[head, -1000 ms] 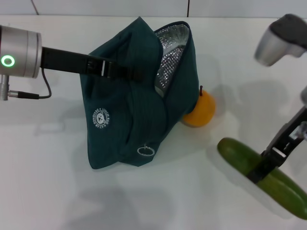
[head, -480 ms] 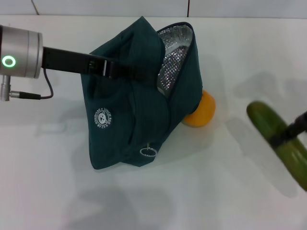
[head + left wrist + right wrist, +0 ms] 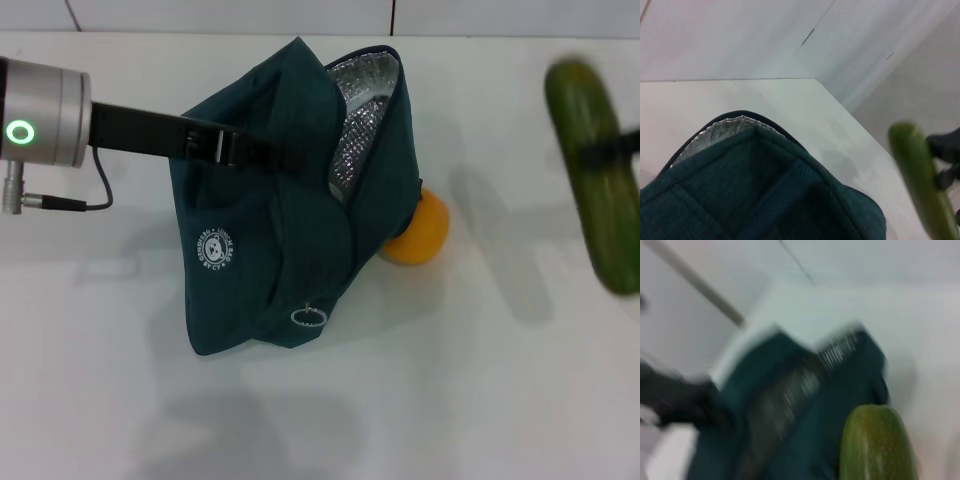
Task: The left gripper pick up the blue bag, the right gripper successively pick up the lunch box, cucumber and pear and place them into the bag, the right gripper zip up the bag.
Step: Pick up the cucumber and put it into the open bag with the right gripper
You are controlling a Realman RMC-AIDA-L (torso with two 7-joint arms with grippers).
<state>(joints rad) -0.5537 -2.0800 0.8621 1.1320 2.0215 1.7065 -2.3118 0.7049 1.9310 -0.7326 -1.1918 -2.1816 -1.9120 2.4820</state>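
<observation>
Cucumber [image 3: 594, 175] now lifted clear of the table [image 3: 460, 400] and carried up the right edge of the head view, standing almost along the near-far line; a second ago low at the near right, lying slantwise, half a second ago midway up. Right gripper [image 3: 622, 148] clamped across its middle, only a sliver of black finger showing at the frame edge. Clearly airborne, with a soft shadow on the table to its left. Seen also in the left wrist view [image 3: 920, 180] off beyond the bag's top, and close up in the right wrist view [image 3: 879, 445], pointing toward the bag.

Blue bag [image 3: 285, 215] unchanged over the same second: held up at its top by the left gripper [image 3: 262, 152], closed on the fabric near the handle, arm reaching in from the left. Mouth tipped up and to the far right, silver lining [image 3: 362, 110] exposed, zip ring [image 3: 307, 316] hanging at the near side. Pear [image 3: 418, 230] on the table, touching the bag's right flank, partly tucked behind it. Lunch box not visible anywhere; probably inside the bag already, though the opening does not show it.

Meaning for the task: pick of the cucumber done, transfer under way. Next likely a swing left over the opening and a tilt to slide it in lengthwise. Pear and zip not yet done.
</observation>
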